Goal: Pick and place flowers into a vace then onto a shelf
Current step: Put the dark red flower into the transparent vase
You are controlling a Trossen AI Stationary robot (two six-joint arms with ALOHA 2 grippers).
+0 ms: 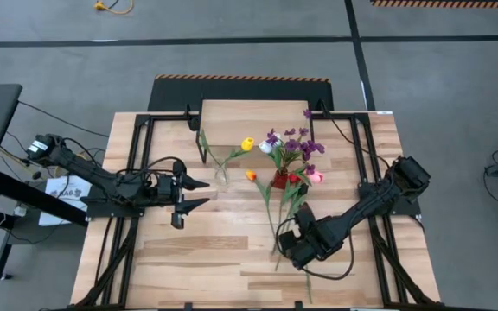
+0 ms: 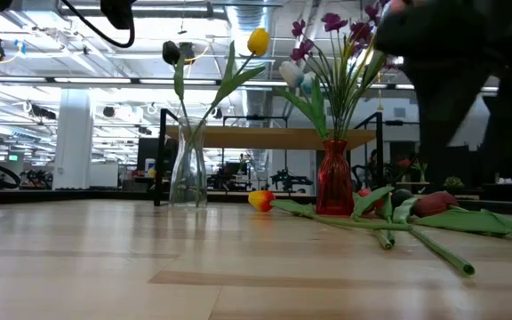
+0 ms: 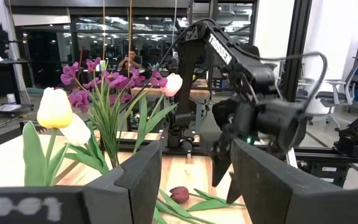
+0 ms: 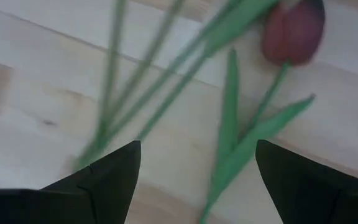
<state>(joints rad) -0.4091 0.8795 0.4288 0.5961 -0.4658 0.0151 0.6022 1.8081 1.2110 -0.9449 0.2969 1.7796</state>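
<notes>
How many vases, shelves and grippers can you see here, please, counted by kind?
Vases: 2 (clear glass vase, red vase)
Shelf: 1
Grippers: 2 (left gripper near the clear glass vase, right gripper over loose stems)
Total: 5

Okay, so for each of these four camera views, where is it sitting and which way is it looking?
High view: overhead, straight down on the table; both arms show, left gripper open, idle.
Low view: at tabletop height, level across to the clear vase, red vase and shelf; a dark arm at upper right.
Left wrist view: past its own fingers toward the right arm.
Right wrist view: down past its open fingers at loose stems and a dark red tulip.
Shared: that tulip also shows in the low view.
</notes>
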